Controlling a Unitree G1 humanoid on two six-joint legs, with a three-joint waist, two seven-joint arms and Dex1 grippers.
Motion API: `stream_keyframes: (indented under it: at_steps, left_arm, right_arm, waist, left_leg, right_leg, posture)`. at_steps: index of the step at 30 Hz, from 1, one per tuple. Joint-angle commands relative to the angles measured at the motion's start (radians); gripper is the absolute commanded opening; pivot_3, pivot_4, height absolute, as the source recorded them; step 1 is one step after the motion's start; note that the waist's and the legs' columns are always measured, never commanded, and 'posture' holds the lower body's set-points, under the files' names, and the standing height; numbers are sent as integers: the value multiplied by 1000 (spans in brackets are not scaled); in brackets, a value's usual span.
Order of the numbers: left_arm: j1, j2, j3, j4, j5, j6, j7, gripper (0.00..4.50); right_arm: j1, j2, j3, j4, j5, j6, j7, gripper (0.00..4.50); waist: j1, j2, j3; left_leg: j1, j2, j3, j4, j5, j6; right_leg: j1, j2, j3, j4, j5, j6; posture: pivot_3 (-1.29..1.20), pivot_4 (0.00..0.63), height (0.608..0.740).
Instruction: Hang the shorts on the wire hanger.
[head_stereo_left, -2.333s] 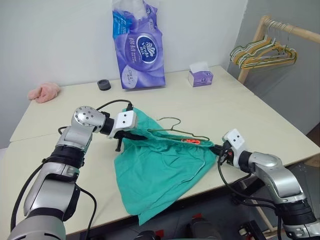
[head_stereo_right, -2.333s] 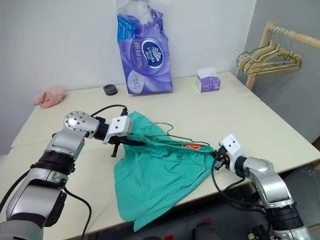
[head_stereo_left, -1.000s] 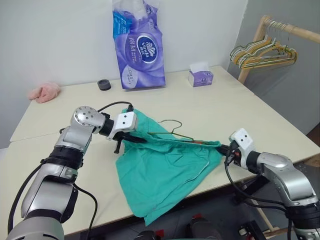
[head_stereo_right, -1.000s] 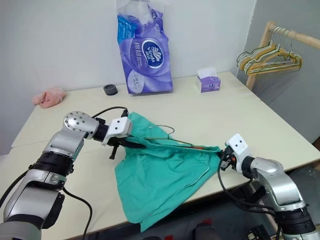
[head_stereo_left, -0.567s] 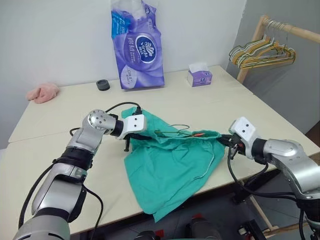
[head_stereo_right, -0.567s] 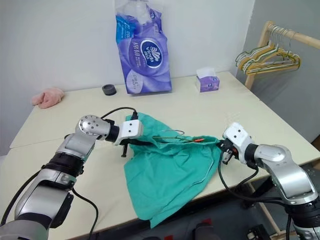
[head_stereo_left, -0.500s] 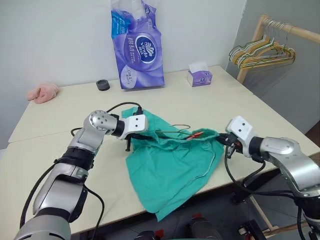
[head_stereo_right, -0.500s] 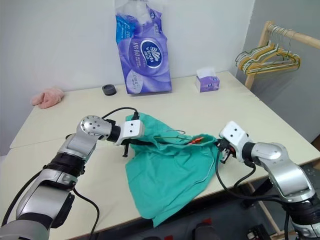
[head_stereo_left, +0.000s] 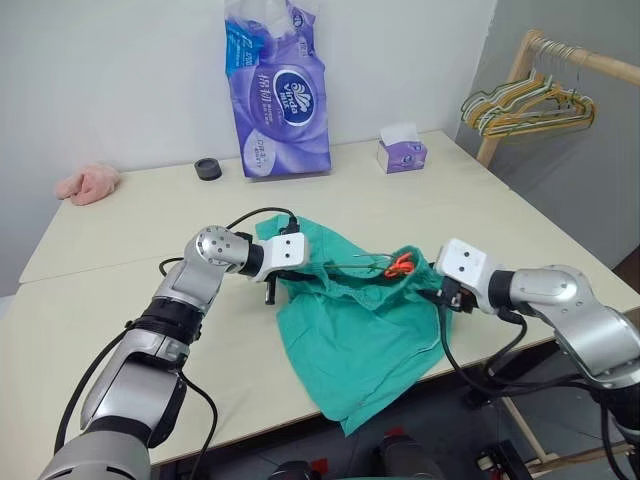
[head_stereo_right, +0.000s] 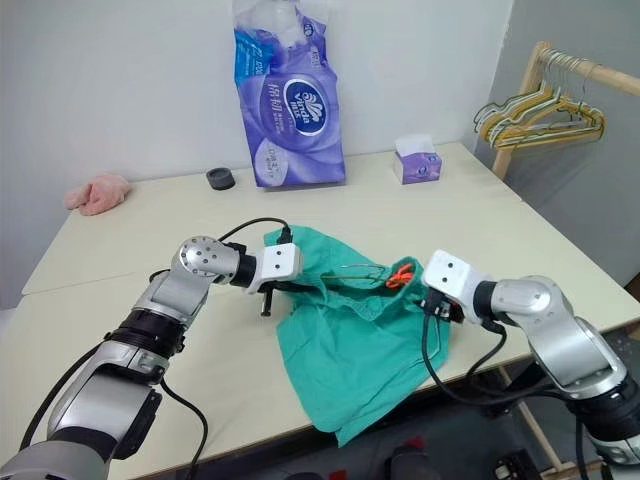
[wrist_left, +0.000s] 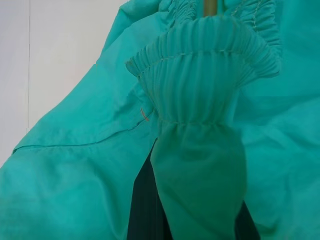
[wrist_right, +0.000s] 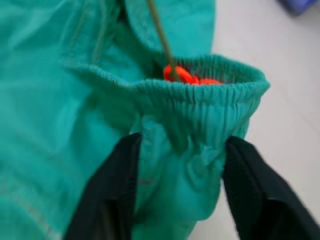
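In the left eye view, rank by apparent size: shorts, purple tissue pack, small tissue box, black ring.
1. shorts
2. purple tissue pack, farther back, so its true size is unsure
3. small tissue box
4. black ring

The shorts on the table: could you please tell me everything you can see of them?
The shorts are teal-green soft cloth with a gathered elastic waistband, bunched near the front edge of the cream table, one leg drooping over that edge. The left hand is shut on one end of the waistband; the right hand has its fingers standing apart on either side of the other end. The wire hanger runs into the waist opening, beside something orange.
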Motion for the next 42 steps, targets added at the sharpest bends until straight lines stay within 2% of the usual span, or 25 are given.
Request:
stream_keyframes:
  at_steps: [1,3,8,12,21,27,30,40,41,42]
  left_arm:
    - [-3,-2,7,-48,-11,5,8,0]
    - [4,-5,4,-58,-12,8,7,0]
    - [18,-11,-1,-82,-14,17,1,0]
    - [15,-13,-2,-83,-13,17,-2,0]
    - [7,-24,-7,-86,-11,21,0,0]
    - [5,-26,-3,-97,-17,30,1,0]
    - [7,-29,1,-108,-28,41,-3,0]
    - [9,-50,6,-140,-77,84,-33,0]
    - [10,-53,7,-144,-82,87,-39,0]
    - [12,-56,10,-148,-91,88,-42,0]
  right_arm:
    - [-4,-31,-78,-46,25,27,19,3876]
    - [9,-50,-91,-39,24,42,27,4475]
    - [41,-42,-121,29,28,59,10,4475]
    - [32,-19,-74,107,0,12,6,4475]
    - [-173,137,123,425,-145,-156,21,4475]
    - [-224,180,157,502,-187,-217,56,4475]
    - [-221,184,151,494,-190,-222,71,3900]
    - [-207,185,147,424,-192,-195,116,310]
    - [-206,183,145,417,-191,-192,120,32]
    - [-205,180,143,411,-191,-190,125,32]
  waist:
    - [0,0,0]
    - [-2,0,0]
    - [0,0,0]
    - [0,0,0]
    - [-20,0,0]
    - [-21,0,0]
    - [-21,0,0]
    - [-23,0,0]
    - [-24,0,0]
    - [-25,0,0]
  left_leg:
    - [0,0,0,0,0,0]
    - [0,0,0,0,0,0]
    - [0,0,0,0,0,0]
    - [0,0,0,0,0,0]
    - [0,0,0,0,0,0]
    - [0,0,0,0,0,0]
    - [0,0,0,0,0,0]
    - [0,0,0,0,0,0]
    - [0,0,0,0,0,0]
    - [0,0,0,0,0,0]
  right_leg:
    - [0,0,0,0,0,0]
    - [0,0,0,1,0,0]
    - [0,0,0,0,0,0]
    - [0,0,0,0,0,0]
    - [0,0,0,0,0,0]
    - [0,0,0,0,0,0]
    - [0,0,0,0,0,0]
    - [0,0,0,0,0,0]
    - [0,0,0,1,0,0]
    - [0,0,0,1,0,0]
  posture:
    - [-266,27,740]
    - [-267,26,740]
    - [-268,27,740]
    - [-269,26,740]
    - [-257,17,740]
    - [-249,15,740]
    - [-251,13,740]
    - [-263,12,740]
    - [-264,11,740]
    - [-264,11,740]
